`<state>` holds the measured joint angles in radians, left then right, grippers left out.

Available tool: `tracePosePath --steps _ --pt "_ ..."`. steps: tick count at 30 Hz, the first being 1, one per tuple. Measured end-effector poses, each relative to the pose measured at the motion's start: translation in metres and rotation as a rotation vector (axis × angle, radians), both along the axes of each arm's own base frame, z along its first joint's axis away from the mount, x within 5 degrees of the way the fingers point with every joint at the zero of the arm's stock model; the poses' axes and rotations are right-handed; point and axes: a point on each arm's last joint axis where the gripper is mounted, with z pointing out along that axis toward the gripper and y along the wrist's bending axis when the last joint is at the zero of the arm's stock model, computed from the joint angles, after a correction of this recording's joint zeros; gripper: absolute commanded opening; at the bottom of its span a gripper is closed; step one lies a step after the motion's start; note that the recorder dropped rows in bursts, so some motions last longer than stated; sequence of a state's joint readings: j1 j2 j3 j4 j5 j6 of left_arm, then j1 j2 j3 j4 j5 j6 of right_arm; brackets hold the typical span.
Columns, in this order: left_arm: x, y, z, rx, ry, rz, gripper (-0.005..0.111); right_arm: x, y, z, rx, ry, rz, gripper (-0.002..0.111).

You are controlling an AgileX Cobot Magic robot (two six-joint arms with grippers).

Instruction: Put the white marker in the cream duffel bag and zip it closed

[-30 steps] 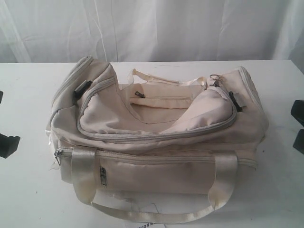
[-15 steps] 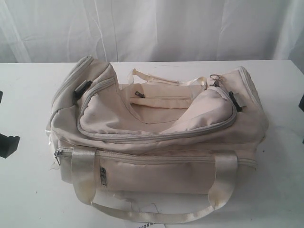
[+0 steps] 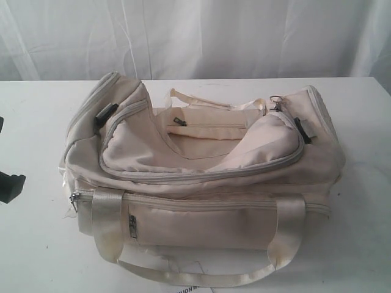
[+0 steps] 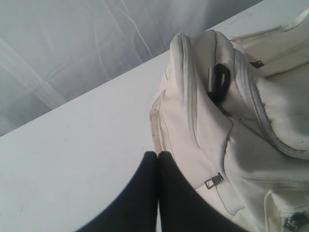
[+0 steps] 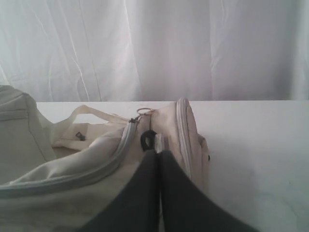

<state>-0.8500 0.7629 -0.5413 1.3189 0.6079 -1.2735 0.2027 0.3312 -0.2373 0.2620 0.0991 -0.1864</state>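
Cream duffel bag (image 3: pixel 201 183) sat on the white table (image 3: pixel 36 122), its top flap (image 3: pixel 201 155) unzipped and sagging; my left gripper (image 4: pixel 158 157) was clenched empty beside one end; my right gripper (image 5: pixel 159 154), likewise clenched on nothing, hung near the black clip (image 5: pixel 147 139) at the other end.

Flat white tabletop (image 3: pixel 36 244). Set near its middle, large soft cream fabric duffel bag (image 3: pixel 201 220), with glossy off-white webbing handle (image 3: pixel 195 278) drooped onto the surface at the near side. Under that handle, white sheet with dark print (image 3: pixel 186 289), cut off by the frame edge.
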Motion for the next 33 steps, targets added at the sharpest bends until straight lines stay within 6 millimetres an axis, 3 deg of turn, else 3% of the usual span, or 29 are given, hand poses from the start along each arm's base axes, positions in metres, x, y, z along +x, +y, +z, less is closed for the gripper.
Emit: tracePosePath --steps 17,33 --pt "0.000 0.000 0.000 0.000 0.000 0.000 0.000 -0.022 -0.006 -0.055 -0.010 -0.044 -0.017 0.000" --pt "0.000 0.000 0.000 -0.001 0.002 0.001 0.000 -0.028 -0.007 -0.058 -0.005 -0.078 -0.014 0.000"
